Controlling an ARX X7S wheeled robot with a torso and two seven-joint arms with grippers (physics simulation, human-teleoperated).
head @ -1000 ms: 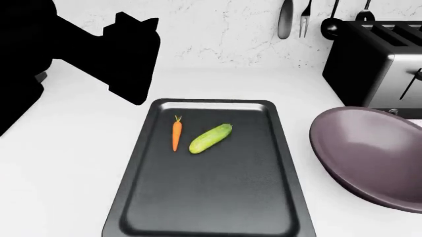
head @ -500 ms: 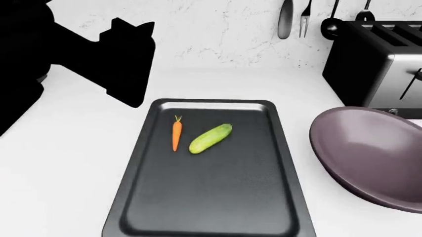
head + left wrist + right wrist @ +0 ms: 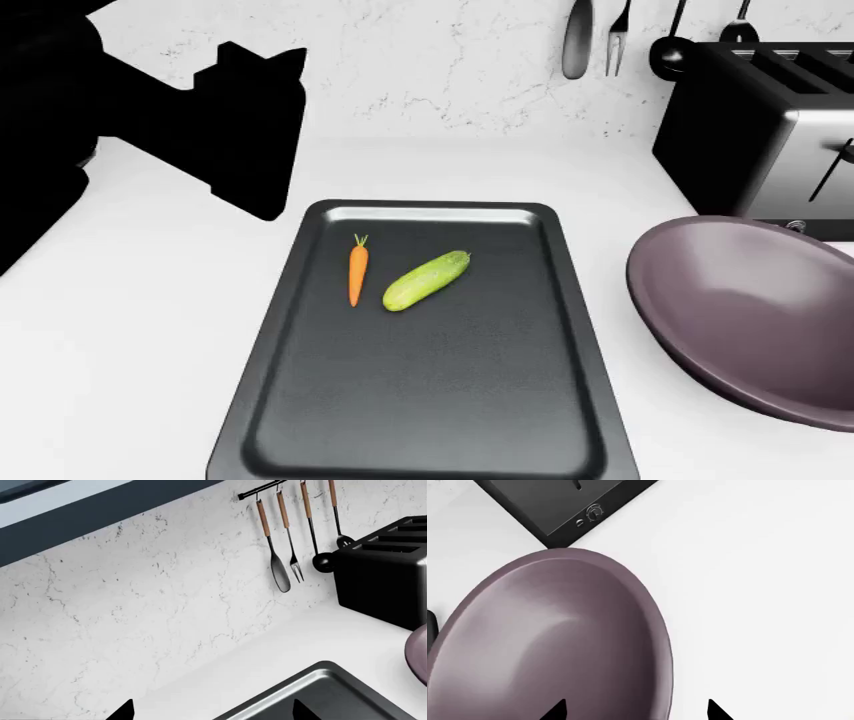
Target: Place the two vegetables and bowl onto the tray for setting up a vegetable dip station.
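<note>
The orange carrot [image 3: 358,272] and the light-green cucumber [image 3: 426,280] lie side by side on the far half of the dark grey tray [image 3: 441,400]. The mauve bowl [image 3: 761,310] is to the right of the tray, off it, and looks tilted. My right gripper [image 3: 637,712] is open and straddles the bowl's [image 3: 560,630] rim, one tip inside and one outside; it is out of the head view. My left gripper [image 3: 260,190] is a black shape above the counter, left of the tray's far corner. In the left wrist view it [image 3: 210,715] is open and empty over the tray's corner [image 3: 333,695].
A steel toaster [image 3: 761,130] stands at the back right, just behind the bowl. Utensils [image 3: 614,35] hang on the marble wall behind. The white counter runs to the left of the tray.
My left arm has drifted a little to the left, away from the tray. The bowl, carrot and cucumber have not moved.
</note>
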